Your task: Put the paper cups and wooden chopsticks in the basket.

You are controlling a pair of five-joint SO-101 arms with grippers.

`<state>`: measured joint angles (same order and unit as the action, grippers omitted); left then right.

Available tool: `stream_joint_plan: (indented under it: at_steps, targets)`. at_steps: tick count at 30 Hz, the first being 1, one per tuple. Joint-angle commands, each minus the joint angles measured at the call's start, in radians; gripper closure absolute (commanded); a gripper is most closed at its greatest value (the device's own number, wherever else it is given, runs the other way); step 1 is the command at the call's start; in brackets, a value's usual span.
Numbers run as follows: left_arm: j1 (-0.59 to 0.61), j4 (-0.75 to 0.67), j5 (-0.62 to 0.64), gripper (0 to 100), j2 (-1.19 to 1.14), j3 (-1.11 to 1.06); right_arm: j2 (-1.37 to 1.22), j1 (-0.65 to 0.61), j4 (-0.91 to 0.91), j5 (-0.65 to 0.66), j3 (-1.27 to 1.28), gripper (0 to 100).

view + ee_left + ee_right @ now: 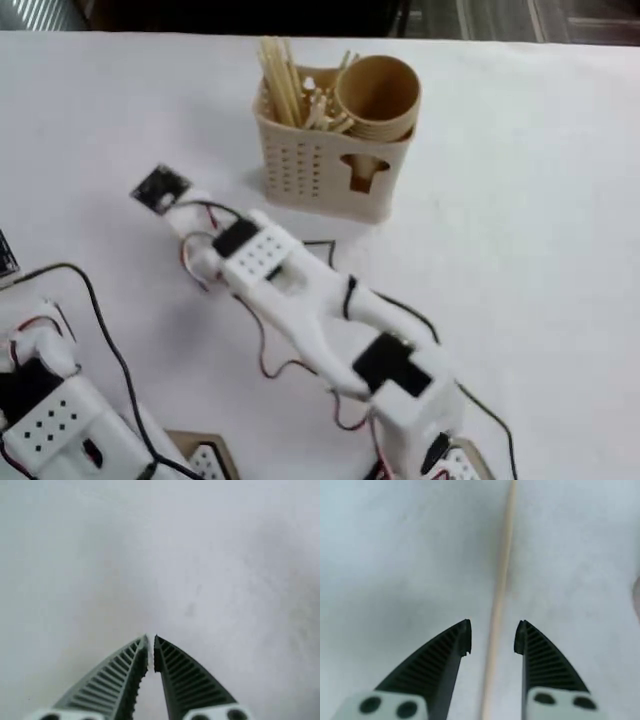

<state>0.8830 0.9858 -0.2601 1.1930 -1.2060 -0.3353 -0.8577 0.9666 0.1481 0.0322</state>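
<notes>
A single wooden chopstick (pixel 504 555) lies on the white table, running lengthwise between the fingers of my right gripper (pixel 492 632), which is open just above it. In the high view the right arm (pixel 300 290) stretches to a spot left of and in front of the beige basket (pixel 300 175). The basket holds a bundle of chopsticks (pixel 285 80) and stacked paper cups (pixel 378 95). My left gripper (pixel 151 639) is shut with nothing in it, over bare table. The left arm (pixel 50 415) sits at the near left corner.
Black and red cables (pixel 100 330) trail over the table between the two arms. A small dark board (pixel 160 188) juts out beyond the right arm's wrist. The table's far edge (pixel 500 42) runs just behind the basket.
</notes>
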Motion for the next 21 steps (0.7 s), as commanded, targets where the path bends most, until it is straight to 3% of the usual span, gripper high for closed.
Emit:
stream_joint_plan:
  at_steps: [1,7,11,16,21]
  targets:
    - [0.002,-0.060,0.011,95,0.005,-0.017,-0.053,-0.010,-0.010,0.003,-0.091,84.7]
    - [0.002,-0.064,0.011,95,0.005,-0.023,-0.131,-0.012,-0.012,0.006,-0.120,86.1]
    - [0.002,-0.064,0.011,95,0.005,-0.025,-0.185,-0.025,-0.015,0.012,-0.153,98.0]
    - [0.002,-0.064,0.011,95,0.005,-0.026,-0.263,-0.025,-0.007,0.012,-0.199,98.1]
    - [0.001,-0.064,0.011,95,0.005,-0.026,-0.216,-0.022,0.137,0.006,-0.299,98.1]
